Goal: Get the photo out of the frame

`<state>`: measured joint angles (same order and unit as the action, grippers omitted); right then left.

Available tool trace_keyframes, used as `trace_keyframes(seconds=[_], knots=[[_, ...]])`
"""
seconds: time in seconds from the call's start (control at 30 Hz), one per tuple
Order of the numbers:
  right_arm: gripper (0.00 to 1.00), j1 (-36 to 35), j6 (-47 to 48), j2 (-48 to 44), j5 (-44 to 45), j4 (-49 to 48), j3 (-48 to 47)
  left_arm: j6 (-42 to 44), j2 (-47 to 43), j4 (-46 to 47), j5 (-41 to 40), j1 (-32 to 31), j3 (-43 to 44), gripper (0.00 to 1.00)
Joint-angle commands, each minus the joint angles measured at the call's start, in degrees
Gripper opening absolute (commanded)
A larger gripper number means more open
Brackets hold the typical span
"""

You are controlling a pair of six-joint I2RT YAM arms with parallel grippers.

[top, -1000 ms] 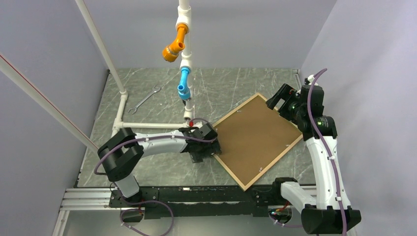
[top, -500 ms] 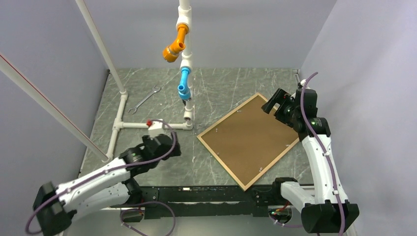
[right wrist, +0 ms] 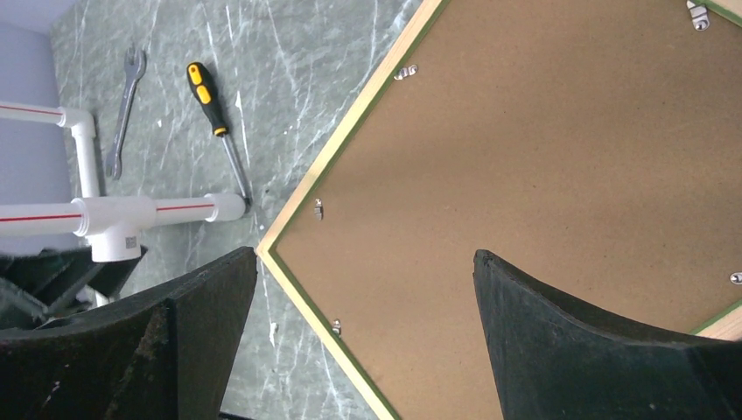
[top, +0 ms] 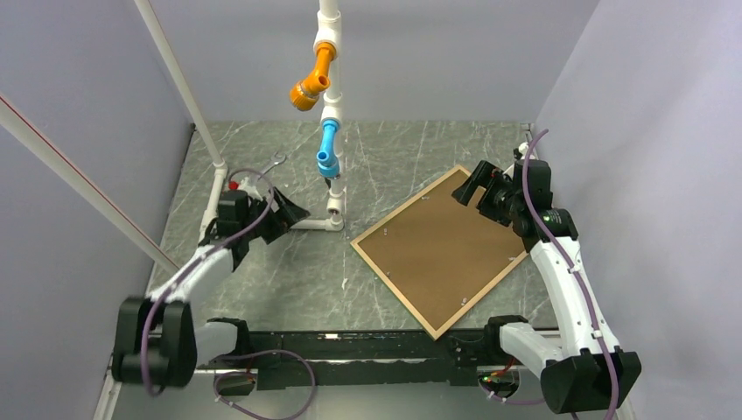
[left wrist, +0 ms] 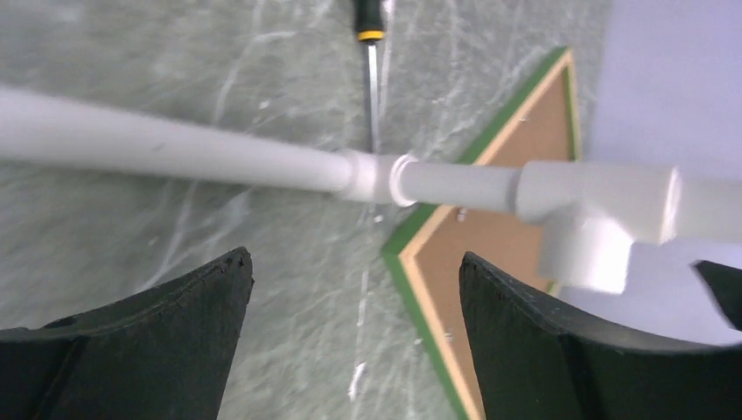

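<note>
Frame [top: 395, 292] lies face-down on the table [top: 289, 280], right of centre, turned diamond-wise with one corner toward the near edge. Green moulding shows at the outer rim and light wood inside that.

Brown backing panel [top: 446, 245] is seated in the frame and fills the whole opening. Small metal tabs [right wrist: 319, 208] sit along the panel's rim on several sides. Photo isn't visible in any view; only the panel shows in the opening.

Right end effector [top: 468, 185] hovers over the far corner of the frame, fingers [right wrist: 201, 332] spread wide and gripping nothing. The right wrist view looks at a slant across the panel and the frame's left corner.

Left end effector [top: 287, 213] is at the far left, well apart from the frame, right at the white pipe [top: 311, 224] that lies on the table. Its fingers [left wrist: 157, 350] are spread too, nothing held. In its wrist view the pipe crosses just past the fingertips.

Screwdriver [right wrist: 210, 96] lies on the table beyond the pipe, tip toward the pipe fitting. Wrench [top: 258, 177] is further left and far.
</note>
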<state>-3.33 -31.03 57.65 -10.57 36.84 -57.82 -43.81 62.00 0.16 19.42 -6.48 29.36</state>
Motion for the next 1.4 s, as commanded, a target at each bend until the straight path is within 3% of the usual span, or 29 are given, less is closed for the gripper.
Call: trace_keyframes(seconds=[0.0, 0.07, 0.13, 0.23, 0.3, 0.37, 0.5, 0.7, 1.07, 1.23, 1.37], knots=[[0.95, -0.31, 0.25, -0.73, -0.72, -2.93, 0.14, -9.25, 13.29, 24.05, 19.12, 3.51, 6.84, 0.89], [0.95, -0.28, 0.37, -0.55, -0.76, -2.79, -0.12, -14.36, 20.72, 36.44, 22.95, 5.01, 8.88, 0.85], [0.95, -0.34, 0.57, -0.45, -0.68, -2.58, -0.52, -16.02, 29.28, 39.24, 23.77, 5.82, 13.79, 0.83], [0.95, -0.33, 0.75, -0.49, -0.53, -2.56, -0.79, -11.38, 38.50, 28.71, 20.81, 5.67, 25.27, 0.74], [0.95, -0.35, 0.79, -0.99, -0.09, -3.06, -0.67, -3.05, 42.71, 8.01, 13.08, 4.59, 37.67, 0.75], [0.95, -0.36, 0.79, -1.49, 0.46, -3.73, -0.46, 2.62, 46.44, -4.35, 3.53, 2.71, 46.75, 0.78], [0.95, -0.32, 0.98, -1.46, 0.55, -4.73, -0.30, 3.83, 52.35, -11.01, -3.78, 0.63, 56.59, 0.89], [0.95, -0.31, 0.62, -0.66, 0.33, -5.48, 0.06, 3.43, 57.51, -21.85, -18.57, -5.08, 64.60, 0.88], [0.95, -0.29, 0.55, -1.43, 0.32, -5.20, 0.69, 2.61, 59.42, -20.96, -21.93, -9.89, 63.82, 0.99], [0.95, -0.36, 0.42, -1.88, 0.25, -4.89, 0.62, -1.33, 63.11, -32.82, -29.63, -11.95, 71.09, 0.96], [0.95, -0.33, 0.37, -2.18, 0.56, -4.89, 0.93, -2.24, 63.14, -31.68, -31.68, -13.47, 69.72, 0.95]])
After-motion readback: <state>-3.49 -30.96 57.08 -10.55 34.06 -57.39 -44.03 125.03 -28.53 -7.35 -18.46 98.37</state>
